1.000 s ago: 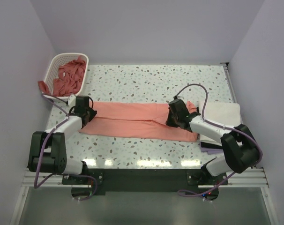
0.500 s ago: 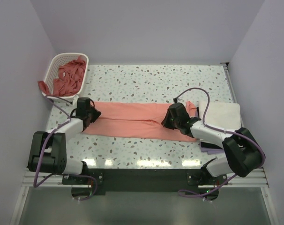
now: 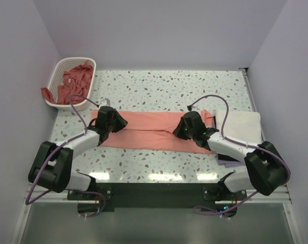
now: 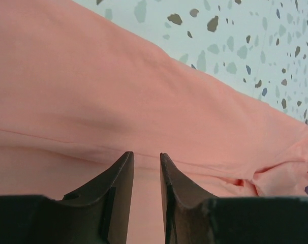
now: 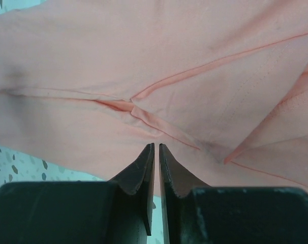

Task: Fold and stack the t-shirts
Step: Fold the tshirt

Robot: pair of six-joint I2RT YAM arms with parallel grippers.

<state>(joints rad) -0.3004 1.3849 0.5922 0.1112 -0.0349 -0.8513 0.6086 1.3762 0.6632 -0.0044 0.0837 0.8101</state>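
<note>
A salmon-pink t-shirt (image 3: pixel 149 131) lies stretched out as a long band across the middle of the table. My left gripper (image 3: pixel 115 122) is at its left end, jaws closed part-way with pink cloth (image 4: pixel 144 91) lying flat below the fingers (image 4: pixel 118 178). My right gripper (image 3: pixel 180 130) sits low over the shirt's middle, near its front edge. Its jaws are almost together (image 5: pixel 156 145), and creases in the cloth (image 5: pixel 144 117) run toward the tips. A folded white t-shirt (image 3: pixel 241 125) lies at the right. More pink t-shirts (image 3: pixel 75 84) fill the basket.
The white lattice basket (image 3: pixel 61 65) stands at the back left corner, with one pink shirt (image 3: pixel 46 94) hanging over its near rim. A dark flat thing (image 3: pixel 226 158) pokes out under the white shirt by the right arm. Walls close in on both sides.
My left gripper has travelled right, but the shirt's left end has stayed in place. My right gripper has shifted slightly left over the shirt's middle.
</note>
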